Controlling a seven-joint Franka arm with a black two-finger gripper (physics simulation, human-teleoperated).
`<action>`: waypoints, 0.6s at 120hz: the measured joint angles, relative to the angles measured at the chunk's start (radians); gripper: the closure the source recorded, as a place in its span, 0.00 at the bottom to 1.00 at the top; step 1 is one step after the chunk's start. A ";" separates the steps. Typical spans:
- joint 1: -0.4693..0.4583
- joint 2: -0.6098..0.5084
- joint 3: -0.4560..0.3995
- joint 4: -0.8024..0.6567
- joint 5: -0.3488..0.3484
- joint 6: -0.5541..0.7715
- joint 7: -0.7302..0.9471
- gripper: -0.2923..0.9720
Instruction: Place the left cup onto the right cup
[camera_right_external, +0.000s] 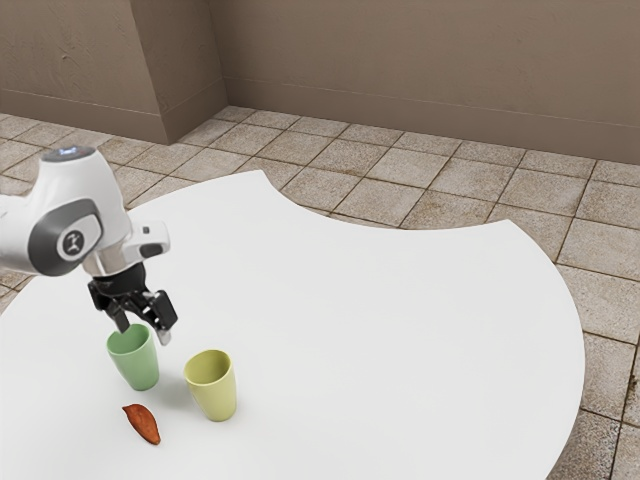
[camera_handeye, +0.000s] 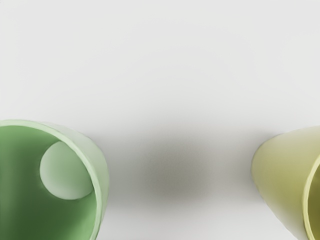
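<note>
The green cup (camera_handeye: 30, 170) and the yellow cup (camera_handeye: 282, 172) both run off the wrist view's edge. My claw (camera_right_external: 141, 322) hangs open over the green cup: pale, upright, empty.

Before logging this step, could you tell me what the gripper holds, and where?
Nothing is held: the gripper hangs open just above the green cup, at its rim.

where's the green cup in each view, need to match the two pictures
Exterior view: the green cup stands low at the exterior view's left, just under the gripper, with the yellow cup beside it toward the exterior view's right.
Wrist view: the green cup is seen from above, its inside showing, across a bare stretch of table from the yellow cup.
Shared landmark: the yellow cup.
</note>
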 joint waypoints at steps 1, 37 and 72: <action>0.000 0.003 0.000 0.000 0.001 0.002 -0.001 0.23; 0.001 0.117 0.001 0.007 0.006 0.089 -0.022 0.23; 0.001 0.204 0.001 0.012 0.007 0.144 -0.034 0.25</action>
